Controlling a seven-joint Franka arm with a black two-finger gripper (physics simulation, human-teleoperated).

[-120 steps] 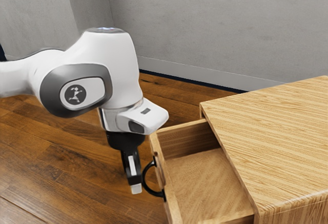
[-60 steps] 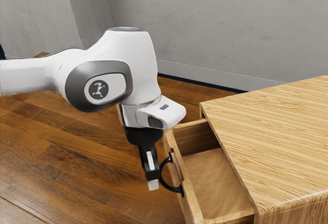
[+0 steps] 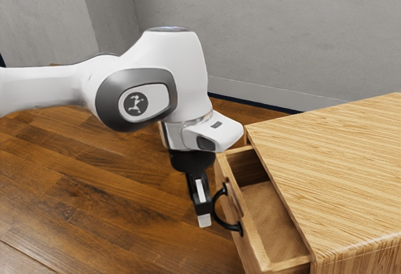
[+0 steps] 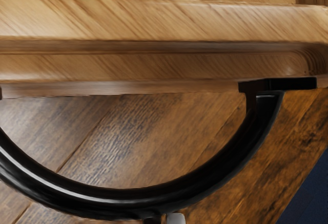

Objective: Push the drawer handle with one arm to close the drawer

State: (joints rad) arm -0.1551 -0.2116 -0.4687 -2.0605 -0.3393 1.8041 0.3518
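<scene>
Black curved handle point(image 3: 214, 210) sits on front of drawer point(image 3: 249, 249); drawer is partly out of cabinet point(image 3: 338, 173). Gripper point(image 3: 205, 220) points down at outer side of handle, touching or just beside — placed so, it seems, for pushing toward cabinet. If gripper is spread or together — cannot tell. Behind it, arm point(image 3: 178, 67); straight push inward is probably needed.

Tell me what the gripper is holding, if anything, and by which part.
Nothing is held. The gripper is at the outer side of the curved black handle, not closed around it.
</scene>
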